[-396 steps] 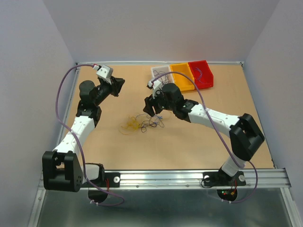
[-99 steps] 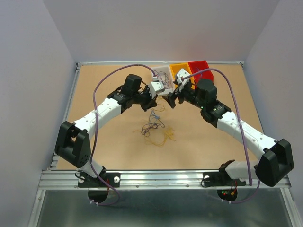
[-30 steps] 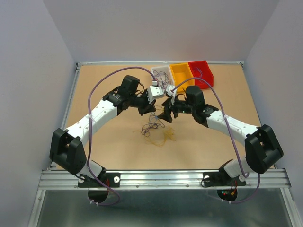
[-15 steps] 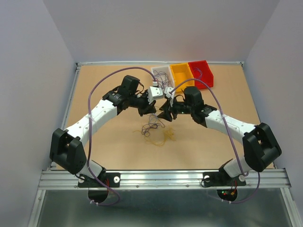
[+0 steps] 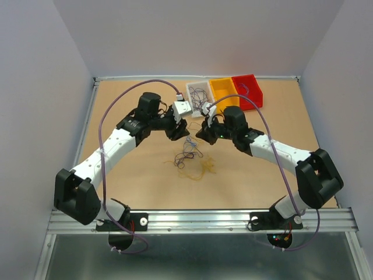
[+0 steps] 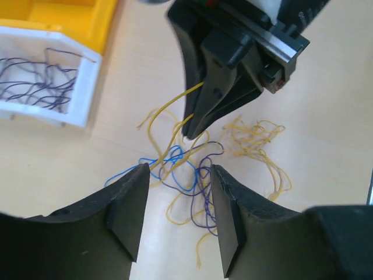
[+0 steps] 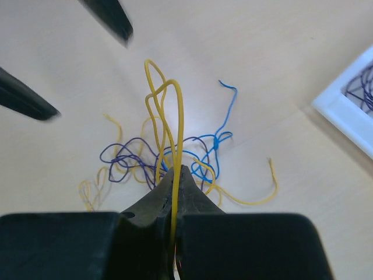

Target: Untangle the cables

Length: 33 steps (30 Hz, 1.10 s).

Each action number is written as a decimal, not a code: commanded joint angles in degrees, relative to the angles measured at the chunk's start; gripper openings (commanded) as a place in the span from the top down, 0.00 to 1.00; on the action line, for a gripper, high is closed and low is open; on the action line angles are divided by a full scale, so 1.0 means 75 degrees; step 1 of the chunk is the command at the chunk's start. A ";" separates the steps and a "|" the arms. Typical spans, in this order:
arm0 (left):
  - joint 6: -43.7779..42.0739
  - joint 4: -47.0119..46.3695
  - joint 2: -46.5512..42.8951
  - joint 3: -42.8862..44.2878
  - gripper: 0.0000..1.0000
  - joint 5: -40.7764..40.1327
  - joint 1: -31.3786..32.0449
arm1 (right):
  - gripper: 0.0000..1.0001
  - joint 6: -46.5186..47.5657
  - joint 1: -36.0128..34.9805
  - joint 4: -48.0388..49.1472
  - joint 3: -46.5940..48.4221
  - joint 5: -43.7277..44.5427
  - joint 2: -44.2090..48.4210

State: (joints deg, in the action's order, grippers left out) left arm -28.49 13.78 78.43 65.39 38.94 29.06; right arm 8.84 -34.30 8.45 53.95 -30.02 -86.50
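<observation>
left claw (image 6: 178,174) agape, right claw (image 7: 175,173) pinched

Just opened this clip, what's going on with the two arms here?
Both arms are bent over a clump of thin yellow, blue and purple wires lying on the table. The right gripper has its jaws shut on a yellow wire that loops out in front of it. The left gripper hovers over the same clump with its jaws open, holding nothing. The clump is still tangled. A white bin nearby holds purple wires.
</observation>
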 commanded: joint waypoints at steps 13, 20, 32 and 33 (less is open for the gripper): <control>0.2240 -0.3208 -0.0731 -0.0819 0.23 0.0058 -0.2140 | 0.99 -0.2221 0.1667 0.0011 0.2014 0.2841 -0.0302; 0.2310 -0.3525 -0.0673 -0.1007 0.23 -0.0105 -0.2140 | 0.99 -0.2562 0.2277 -0.0013 0.3539 0.3580 -0.1438; 0.2310 -0.3993 -0.0860 -0.1359 0.23 -0.0387 -0.2140 | 1.00 -0.2398 0.2511 -0.0001 0.5497 0.4165 -0.3794; 0.2322 -0.4017 -0.0918 -0.1393 0.23 -0.0410 -0.2140 | 0.99 -0.2386 0.2511 -0.0001 0.5532 0.4260 -0.4085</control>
State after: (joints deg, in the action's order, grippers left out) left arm -11.53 -11.94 74.96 55.81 36.56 12.78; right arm -9.67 -15.81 7.53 91.18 -1.65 -113.16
